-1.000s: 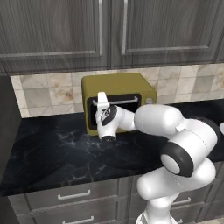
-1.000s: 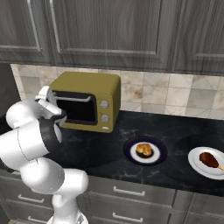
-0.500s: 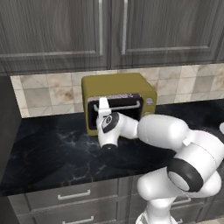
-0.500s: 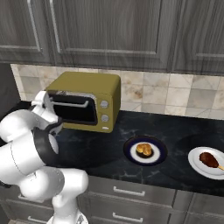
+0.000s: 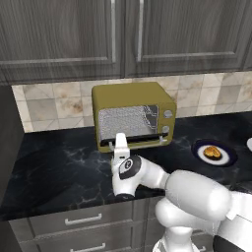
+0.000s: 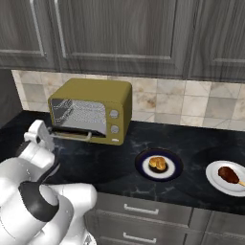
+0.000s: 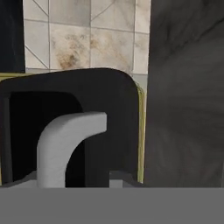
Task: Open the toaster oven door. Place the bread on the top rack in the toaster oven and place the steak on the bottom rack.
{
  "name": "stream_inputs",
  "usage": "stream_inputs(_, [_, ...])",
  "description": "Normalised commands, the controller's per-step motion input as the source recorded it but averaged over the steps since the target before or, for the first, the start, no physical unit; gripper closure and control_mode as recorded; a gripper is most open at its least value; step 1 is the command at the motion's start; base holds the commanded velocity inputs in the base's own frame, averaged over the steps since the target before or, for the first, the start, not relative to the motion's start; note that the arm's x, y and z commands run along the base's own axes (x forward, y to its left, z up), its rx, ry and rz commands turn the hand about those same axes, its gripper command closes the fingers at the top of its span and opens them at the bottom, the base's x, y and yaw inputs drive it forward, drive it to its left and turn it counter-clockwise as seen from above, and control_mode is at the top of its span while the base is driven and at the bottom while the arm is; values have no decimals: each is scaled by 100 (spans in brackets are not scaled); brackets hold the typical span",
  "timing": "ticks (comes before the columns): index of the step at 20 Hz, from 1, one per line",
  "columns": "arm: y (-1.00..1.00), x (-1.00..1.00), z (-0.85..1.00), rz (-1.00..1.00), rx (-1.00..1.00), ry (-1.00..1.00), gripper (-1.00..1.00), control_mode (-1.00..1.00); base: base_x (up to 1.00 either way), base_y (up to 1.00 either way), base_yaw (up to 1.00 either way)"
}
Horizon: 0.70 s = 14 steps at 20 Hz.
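The mustard-yellow toaster oven (image 5: 133,96) (image 6: 95,91) stands at the back of the counter. Its door (image 5: 140,142) (image 6: 79,130) is swung down, baring the grey mesh interior (image 5: 127,120). I cannot make out the top rack or bottom rack against that mesh. My gripper (image 5: 119,142) (image 6: 44,136) sits at the left end of the door's pale bar handle (image 7: 65,140) (image 6: 72,135). How its jaws stand is unclear. The bread (image 5: 212,151) (image 6: 157,163) lies on a dark blue plate (image 6: 143,168). The steak (image 6: 228,174) rests on a white plate (image 6: 213,179).
Dark marble counter (image 5: 54,167) runs left and right of the oven, with drawers (image 6: 139,210) below. Grey wall cabinets (image 5: 123,34) hang just above the oven. A tiled backsplash (image 6: 162,100) stands behind. A dark tall panel (image 5: 7,128) closes the left end.
The door has swung from partly open down to open. My hand followed the handle downward and toward the counter's front edge, and the arm lowered with it.
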Motion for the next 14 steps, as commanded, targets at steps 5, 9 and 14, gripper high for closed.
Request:
stream_inputs(5, [0, -76, -12, -13, 0, 8, 100, -100, 0, 0, 0])
stream_inputs(9, [0, -70, -2, -12, 3, 16, 100, -100, 0, 0, 0])
stream_inputs(14, [0, -69, -1, -9, 2, 25, 100, -100, 0, 0, 0])
